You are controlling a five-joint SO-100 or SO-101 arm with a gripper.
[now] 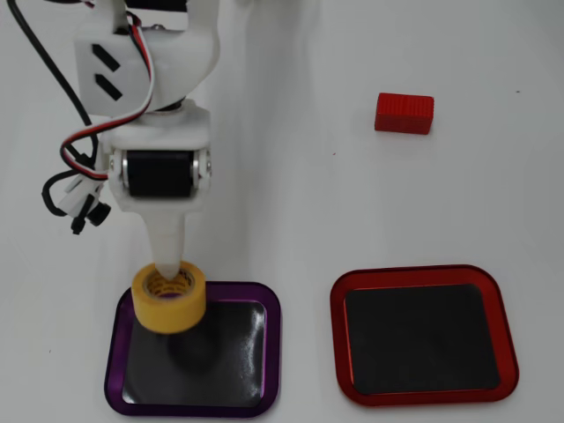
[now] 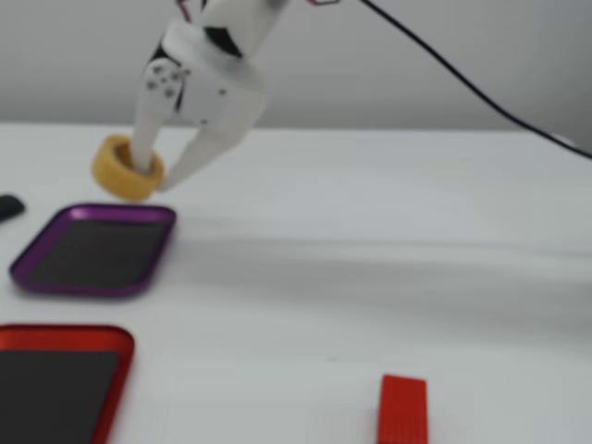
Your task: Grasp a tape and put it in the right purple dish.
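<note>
The yellow tape roll (image 1: pixel 169 300) with a tan core is held by my white gripper (image 1: pixel 169 275), one finger through its hole, the other outside its wall. It hangs above the upper left corner of the purple-rimmed dish (image 1: pixel 271 352). In the fixed view the tape (image 2: pixel 122 172) is lifted above the far edge of the purple dish (image 2: pixel 92 283), and my gripper (image 2: pixel 159 178) is shut on its wall.
A red-rimmed tray (image 1: pixel 423 278) lies right of the purple dish in the overhead view, and in front of it in the fixed view (image 2: pixel 65 335). A red ribbed block (image 1: pixel 404 113) (image 2: pixel 403 405) lies apart on the white table. Arm cables (image 1: pixel 70 167) hang at left.
</note>
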